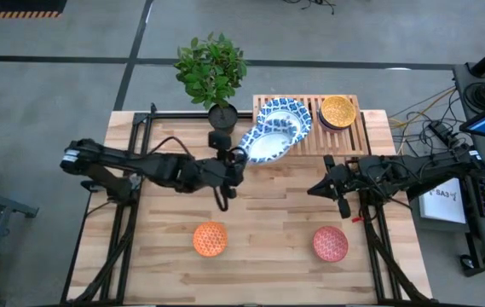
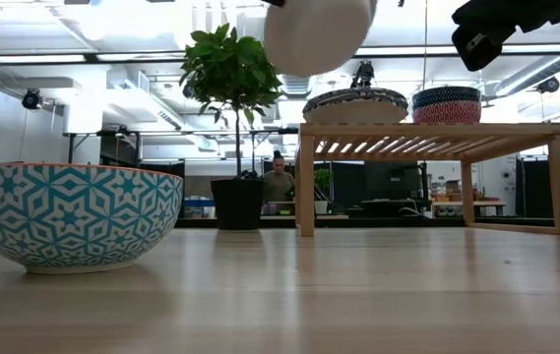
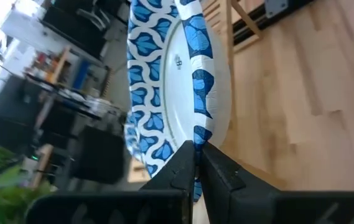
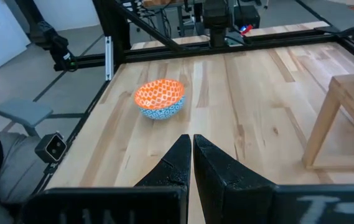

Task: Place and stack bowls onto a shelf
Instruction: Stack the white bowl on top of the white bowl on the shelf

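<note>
**Wooden tabletop, one wide bowl in the air, two small ones waiting**

Wooden planks carry everything: the slatted shelf [image 1: 310, 128] sits at the far edge, right of the middle, beside a potted plant [image 1: 212, 72].

My left gripper [image 1: 240, 156] is clamped on the rim of a blue-and-white bowl [image 1: 266, 143], which I hold tilted above the tabletop, just off the shelf's left end. On that end lies at least one more patterned bowl [image 1: 285, 113]; I cannot tell how many are stacked there. At the shelf's right end stands a yellow bowl [image 1: 337, 110] nested in a darker one.

My right gripper [image 1: 337, 189] hangs over the tabletop in front of the shelf, fingers together, holding nothing.

Left to do, as I judge it: set down the bowl I carry, then fetch the orange bowl [image 1: 210, 239] and the pink-red bowl [image 1: 330, 243], both near the front edge. So I am past halfway.
</note>
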`<move>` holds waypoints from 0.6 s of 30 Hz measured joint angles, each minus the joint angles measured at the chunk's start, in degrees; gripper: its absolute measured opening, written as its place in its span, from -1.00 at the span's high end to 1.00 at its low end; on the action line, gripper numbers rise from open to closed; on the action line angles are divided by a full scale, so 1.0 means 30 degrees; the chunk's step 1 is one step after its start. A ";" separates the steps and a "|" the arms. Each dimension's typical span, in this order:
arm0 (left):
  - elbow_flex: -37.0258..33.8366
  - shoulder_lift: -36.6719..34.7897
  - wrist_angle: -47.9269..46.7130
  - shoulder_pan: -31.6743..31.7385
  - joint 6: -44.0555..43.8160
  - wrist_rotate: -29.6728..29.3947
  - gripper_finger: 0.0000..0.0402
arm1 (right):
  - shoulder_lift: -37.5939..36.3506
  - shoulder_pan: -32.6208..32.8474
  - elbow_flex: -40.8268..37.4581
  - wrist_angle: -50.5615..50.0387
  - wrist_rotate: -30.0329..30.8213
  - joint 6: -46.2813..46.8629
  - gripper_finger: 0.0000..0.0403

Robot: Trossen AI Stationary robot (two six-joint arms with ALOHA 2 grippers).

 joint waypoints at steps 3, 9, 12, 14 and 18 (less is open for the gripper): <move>0.0007 0.0604 0.0913 0.0613 0.1282 -0.0013 1.00 | 0.0000 0.0000 -0.0004 0.0000 0.0000 0.0008 0.96; 0.0007 0.1721 0.2297 0.2054 0.2747 -0.0116 1.00 | 0.0000 0.0000 0.0003 0.0000 0.0000 0.0044 0.96; 0.0007 0.2060 0.2800 0.2539 0.3521 -0.0107 1.00 | 0.0000 0.0000 -0.0004 0.0000 0.0000 0.0044 0.96; 0.0004 0.2145 0.3192 0.2786 0.3697 -0.0100 1.00 | 0.0000 0.0000 -0.0004 -0.0005 0.0000 0.0044 0.96; 0.0007 0.2138 0.4026 0.3160 0.4169 -0.0107 0.94 | 0.0000 0.0000 -0.0003 -0.0007 0.0000 -0.0054 0.96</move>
